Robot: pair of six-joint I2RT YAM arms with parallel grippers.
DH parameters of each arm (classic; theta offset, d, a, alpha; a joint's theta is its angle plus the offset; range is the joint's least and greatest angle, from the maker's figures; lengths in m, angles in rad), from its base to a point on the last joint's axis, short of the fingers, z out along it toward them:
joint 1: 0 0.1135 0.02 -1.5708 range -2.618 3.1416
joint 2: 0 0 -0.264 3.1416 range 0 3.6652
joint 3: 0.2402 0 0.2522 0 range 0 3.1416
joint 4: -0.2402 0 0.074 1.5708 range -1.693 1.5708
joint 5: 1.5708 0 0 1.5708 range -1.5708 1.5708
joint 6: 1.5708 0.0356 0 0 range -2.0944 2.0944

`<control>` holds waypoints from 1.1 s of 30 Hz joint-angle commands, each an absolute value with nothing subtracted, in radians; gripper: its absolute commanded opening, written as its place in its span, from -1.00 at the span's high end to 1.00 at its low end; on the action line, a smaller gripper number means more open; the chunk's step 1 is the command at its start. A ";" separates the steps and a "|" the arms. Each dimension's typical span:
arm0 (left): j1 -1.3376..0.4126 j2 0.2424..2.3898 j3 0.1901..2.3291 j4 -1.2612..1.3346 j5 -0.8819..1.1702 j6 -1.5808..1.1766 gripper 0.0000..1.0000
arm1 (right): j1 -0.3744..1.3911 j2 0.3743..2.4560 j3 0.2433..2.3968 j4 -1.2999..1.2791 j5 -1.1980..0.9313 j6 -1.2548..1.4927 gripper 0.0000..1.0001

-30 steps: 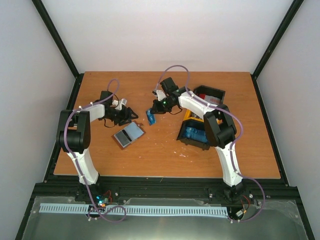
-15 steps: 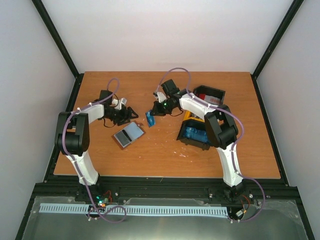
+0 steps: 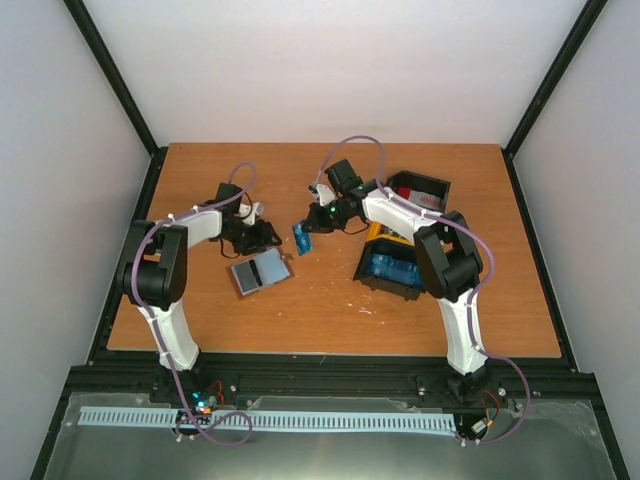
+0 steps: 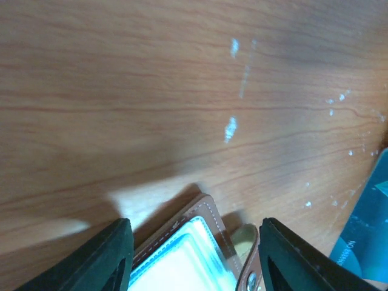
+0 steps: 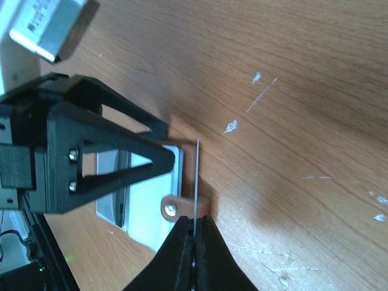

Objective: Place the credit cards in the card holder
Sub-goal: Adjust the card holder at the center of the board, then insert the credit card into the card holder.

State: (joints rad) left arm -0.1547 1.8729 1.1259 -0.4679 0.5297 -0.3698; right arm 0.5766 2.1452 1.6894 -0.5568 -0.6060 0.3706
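The card holder (image 3: 258, 272) lies open on the table, brown outside, grey-blue inside. Its far corner (image 4: 203, 233) and clasp tab (image 4: 250, 273) show between the spread fingers of my left gripper (image 4: 195, 242), which is open, hovers just over that corner and holds nothing. From above, the left gripper (image 3: 265, 237) sits at the holder's far edge. My right gripper (image 3: 311, 225) is shut on a blue credit card (image 3: 301, 236), held on edge just right of the holder. In the right wrist view the card (image 5: 197, 176) appears as a thin line rising from the shut right gripper (image 5: 194, 227), over the holder's clasp (image 5: 180, 209).
A black and yellow tray (image 3: 372, 262) holding blue cards stands to the right of the right gripper. Behind it is a black tray (image 3: 432, 184) with a red card. The left gripper's black frame (image 5: 91, 151) fills the left of the right wrist view.
My left gripper has moved right and nearer, up to the holder's far edge, and the holder has turned slightly. The right gripper and its blue card have barely moved.
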 commanded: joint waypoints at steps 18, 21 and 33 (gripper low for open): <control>-0.167 1.596 1.005 -0.197 0.802 -0.684 -0.52 | 0.516 2.024 1.467 -0.118 -0.955 0.684 0.94; -0.167 1.580 0.956 -0.127 0.888 -0.740 -0.54 | 0.515 1.995 1.419 0.019 -1.022 0.782 0.94; -0.164 1.344 0.755 0.157 1.102 -0.957 0.41 | 0.569 1.860 1.157 0.561 -1.065 1.188 0.94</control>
